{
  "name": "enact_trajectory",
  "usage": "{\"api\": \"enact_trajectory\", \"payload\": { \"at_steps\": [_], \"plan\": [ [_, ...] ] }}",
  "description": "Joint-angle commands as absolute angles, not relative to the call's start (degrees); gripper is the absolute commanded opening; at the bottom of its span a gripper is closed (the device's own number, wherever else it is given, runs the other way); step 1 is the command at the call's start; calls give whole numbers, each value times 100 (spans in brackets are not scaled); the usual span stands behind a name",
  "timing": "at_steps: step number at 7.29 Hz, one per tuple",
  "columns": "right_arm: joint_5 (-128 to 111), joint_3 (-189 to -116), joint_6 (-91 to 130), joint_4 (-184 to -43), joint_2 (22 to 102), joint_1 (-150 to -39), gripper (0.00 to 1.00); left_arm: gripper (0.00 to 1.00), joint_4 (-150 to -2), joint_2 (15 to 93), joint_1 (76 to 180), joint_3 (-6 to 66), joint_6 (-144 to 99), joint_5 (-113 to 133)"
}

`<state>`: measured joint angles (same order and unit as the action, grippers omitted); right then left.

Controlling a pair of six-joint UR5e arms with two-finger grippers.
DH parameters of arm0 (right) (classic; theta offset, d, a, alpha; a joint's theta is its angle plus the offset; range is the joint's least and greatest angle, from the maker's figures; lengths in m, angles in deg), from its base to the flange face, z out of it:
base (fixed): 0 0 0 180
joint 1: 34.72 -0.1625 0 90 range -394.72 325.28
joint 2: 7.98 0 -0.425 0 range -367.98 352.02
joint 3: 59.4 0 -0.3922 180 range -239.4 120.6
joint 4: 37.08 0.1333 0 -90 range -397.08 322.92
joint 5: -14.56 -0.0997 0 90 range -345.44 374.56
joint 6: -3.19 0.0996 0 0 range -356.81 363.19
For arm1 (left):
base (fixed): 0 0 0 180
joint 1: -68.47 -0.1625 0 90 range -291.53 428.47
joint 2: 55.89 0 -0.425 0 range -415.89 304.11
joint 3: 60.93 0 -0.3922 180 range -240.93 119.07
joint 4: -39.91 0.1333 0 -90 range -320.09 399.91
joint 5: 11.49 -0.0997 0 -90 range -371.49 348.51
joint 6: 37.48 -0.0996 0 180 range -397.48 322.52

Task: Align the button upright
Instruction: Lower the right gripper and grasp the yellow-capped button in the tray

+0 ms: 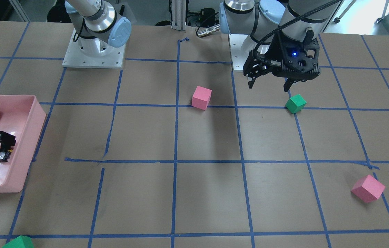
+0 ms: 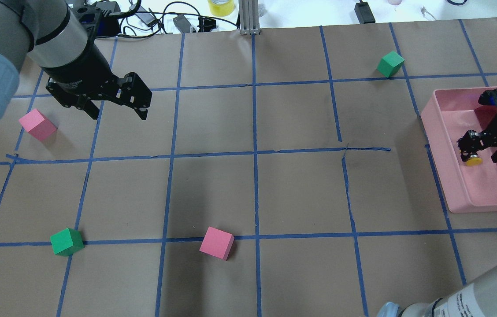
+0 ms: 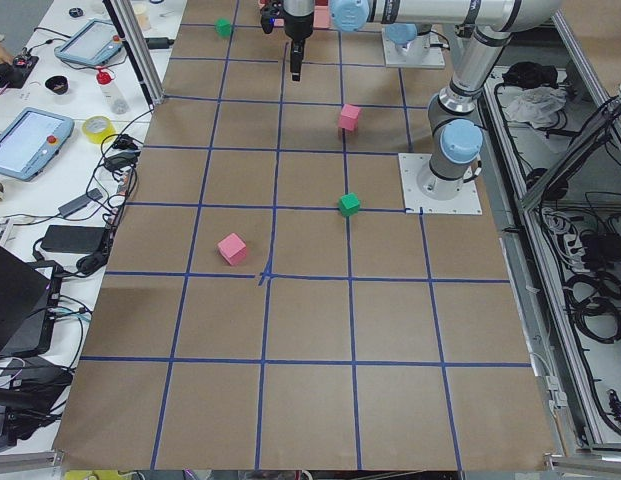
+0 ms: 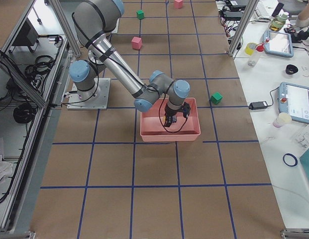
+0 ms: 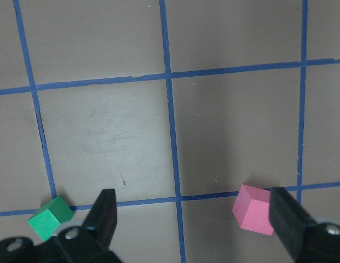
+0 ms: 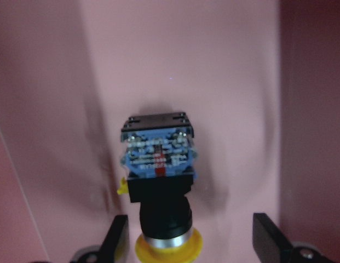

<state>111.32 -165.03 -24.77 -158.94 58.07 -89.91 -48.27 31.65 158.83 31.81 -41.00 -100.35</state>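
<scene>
The button (image 6: 159,159) lies on its side on the floor of the pink tray (image 2: 446,171), its yellow cap (image 2: 473,160) towards the wrist camera and its contact block away from it. My right gripper (image 6: 191,241) is down inside the tray with its fingers open on either side of the button's cap end. The left finger is close to the button and the right finger stands well clear. The button also shows in the front view (image 1: 2,155). My left gripper (image 2: 118,112) is open and empty, hovering above the table near a green cube (image 1: 295,103).
Pink cubes (image 2: 37,124) (image 2: 216,243) and green cubes (image 2: 67,241) (image 2: 390,64) lie scattered on the brown, blue-taped table. The tray's walls (image 1: 34,137) surround my right gripper. Cables and a tape roll (image 2: 220,6) lie beyond the far edge.
</scene>
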Motion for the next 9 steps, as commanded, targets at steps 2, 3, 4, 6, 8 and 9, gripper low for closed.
{"api": "enact_trajectory", "payload": {
  "at_steps": [2, 3, 4, 6, 8, 9],
  "plan": [
    [11159, -16408, -2476, -15733, 5873, -8991, 0, 100, -4824, 3165, 15883, 3188, -4100, -10035],
    [11150, -16294, -2468, -15496, 6047, -8991, 0, 100, -4833, 3165, 15883, 3188, -4100, -10035],
    [11124, -16172, -2468, -15102, 6293, -9017, 0, 100, -4833, 3165, 15883, 3188, -4100, -10043],
    [11063, -15786, -2468, -14574, 6523, -9052, 0, 100, -4833, 3165, 15883, 3188, -4100, -10035],
    [11062, -15372, -2476, -14178, 6559, -9157, 0, 100, -4824, 3174, 15883, 3188, -4091, -10035],
    [11062, -15223, -2468, -14010, 6689, -9306, 0, 100, -4824, 3183, 15891, 3188, -4091, -10035]
  ]
}}
